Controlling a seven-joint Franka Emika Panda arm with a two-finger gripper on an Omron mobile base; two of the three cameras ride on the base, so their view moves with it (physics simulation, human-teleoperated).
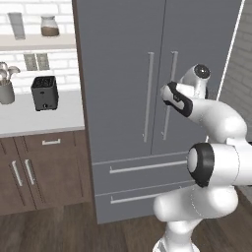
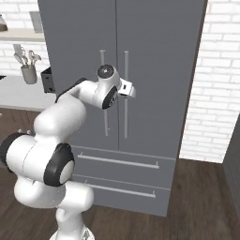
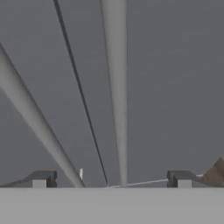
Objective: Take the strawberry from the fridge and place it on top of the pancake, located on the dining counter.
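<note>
My gripper (image 3: 111, 179) stands open, its two dark fingertips (image 3: 40, 178) spread wide apart with nothing between them. It is raised in front of the fridge (image 1: 123, 74), close to the right door's handle (image 3: 116, 87), which runs up between my fingertips in the hand view; the left door's handle (image 3: 35, 118) slants past to the side, and the dark seam between the doors lies between the two bars. In the right base view my gripper (image 2: 129, 90) sits right at the pair of silver bars. Both fridge doors are shut, and so are the two drawers (image 1: 142, 167) below them. To the left of the fridge, a white table (image 1: 34, 115) carries a black toaster (image 1: 44, 92) and a grey utensil holder (image 1: 6, 91) over brown cabinets (image 1: 29, 170).
</note>
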